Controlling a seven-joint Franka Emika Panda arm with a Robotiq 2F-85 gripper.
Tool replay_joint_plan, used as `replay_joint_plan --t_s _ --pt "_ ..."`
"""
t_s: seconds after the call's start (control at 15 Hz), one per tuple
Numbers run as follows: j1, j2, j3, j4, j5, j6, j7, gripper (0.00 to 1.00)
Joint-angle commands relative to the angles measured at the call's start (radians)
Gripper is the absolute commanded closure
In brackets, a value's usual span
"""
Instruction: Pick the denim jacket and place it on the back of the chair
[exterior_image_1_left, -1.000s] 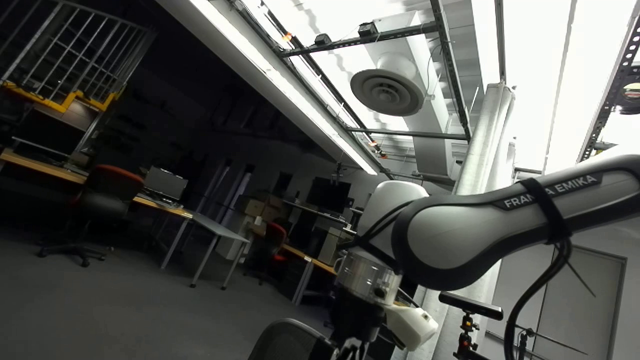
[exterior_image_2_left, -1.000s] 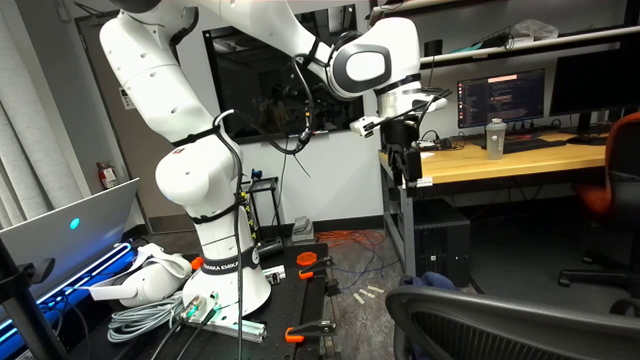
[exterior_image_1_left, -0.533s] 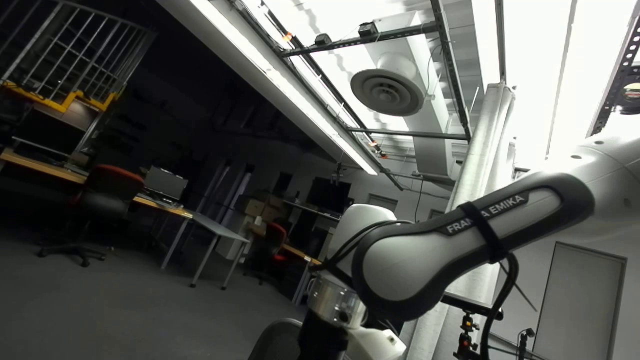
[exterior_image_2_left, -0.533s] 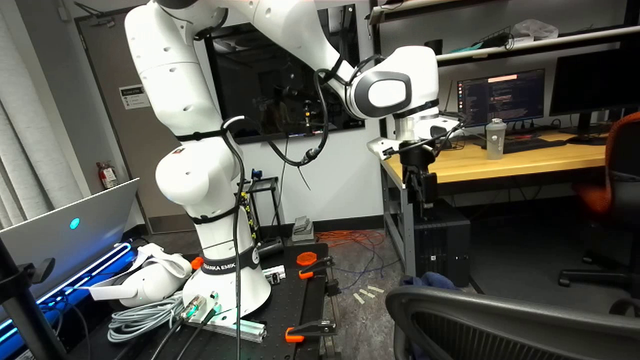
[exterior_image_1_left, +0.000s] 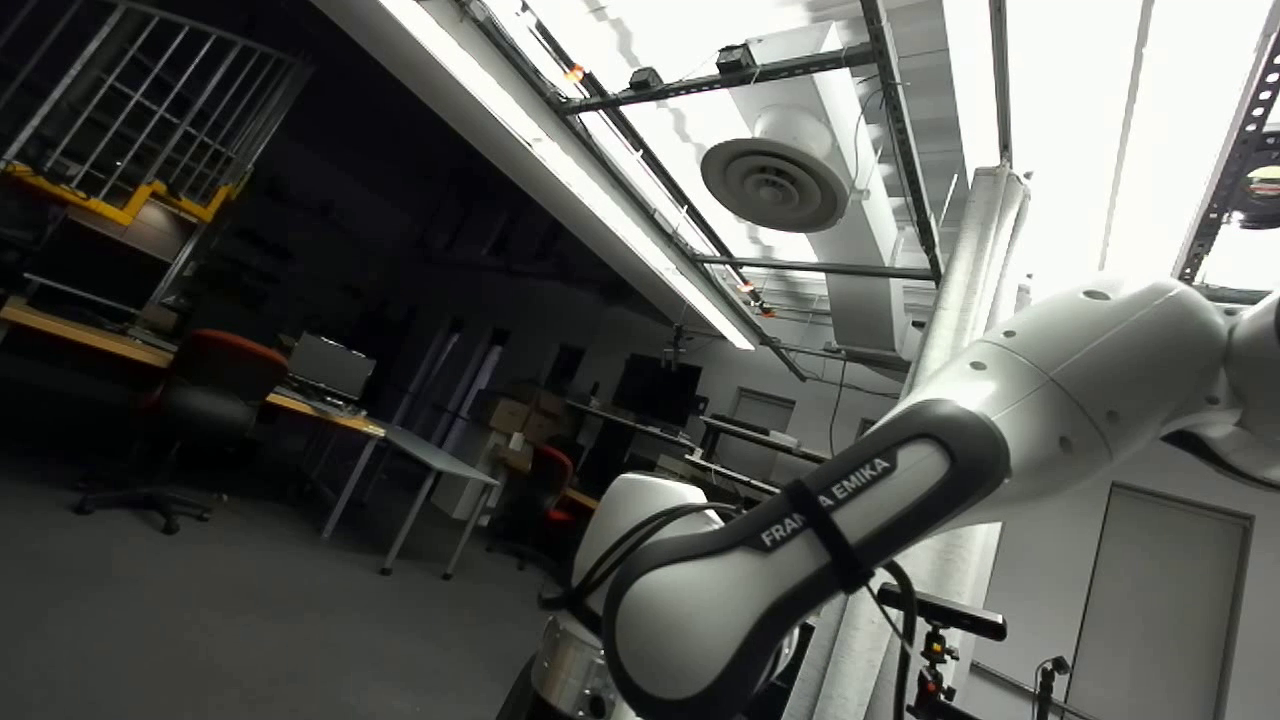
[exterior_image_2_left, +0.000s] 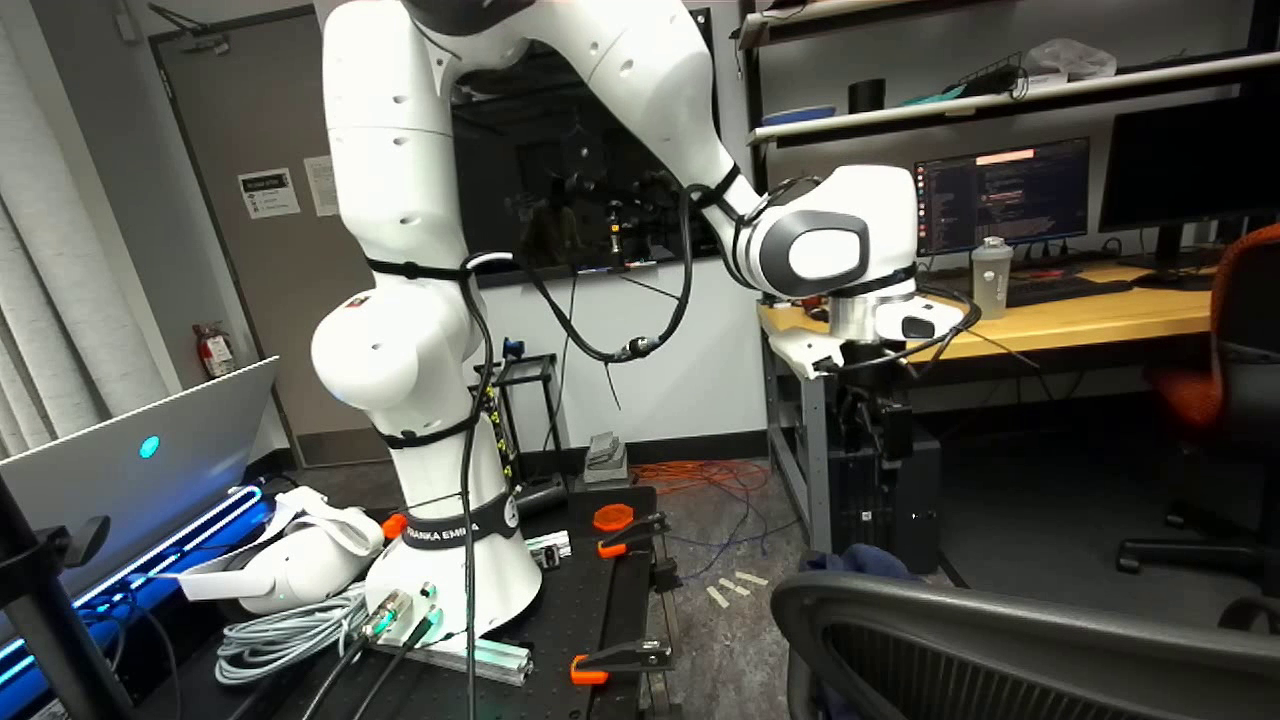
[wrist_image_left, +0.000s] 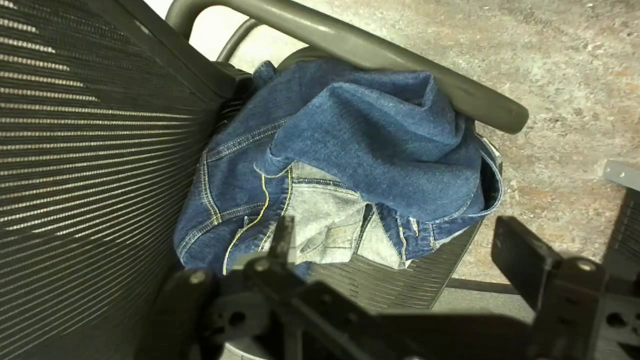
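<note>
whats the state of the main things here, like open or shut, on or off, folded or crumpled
Gripper: open
Denim jacket: crumpled, lying in the chair
Bottle: upright, lid on
Text-filled monitor: on
Neighbouring monitor: dark
Wall screen: dark, with reflections
Laptop: open, logo lit
Door: looks shut
Ceiling strip light: on

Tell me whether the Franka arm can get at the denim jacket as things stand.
Probably yes: the gripper is open and nothing lies over the middle of the denim jacket on the seat, though the backrest and armrest crowd its sides.
</note>
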Motion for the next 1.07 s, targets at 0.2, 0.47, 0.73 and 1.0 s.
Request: replay_joint_plan --t_s 0.2,0.47,0.73,1.0 --pt "0.01 0.149 0.01 0.129 0.012 -0.023 -0.072 0.0" --pt "0.0 0.206 0.032 0.198 0.006 -0.068 -0.215 0.0" --pt "0.003 0.244 0.024 0.266 -0.041 -0.125 -0.309 0.0" --pt "0.004 0.231 0.021 0.247 -0.035 -0.107 -0.297 0.0"
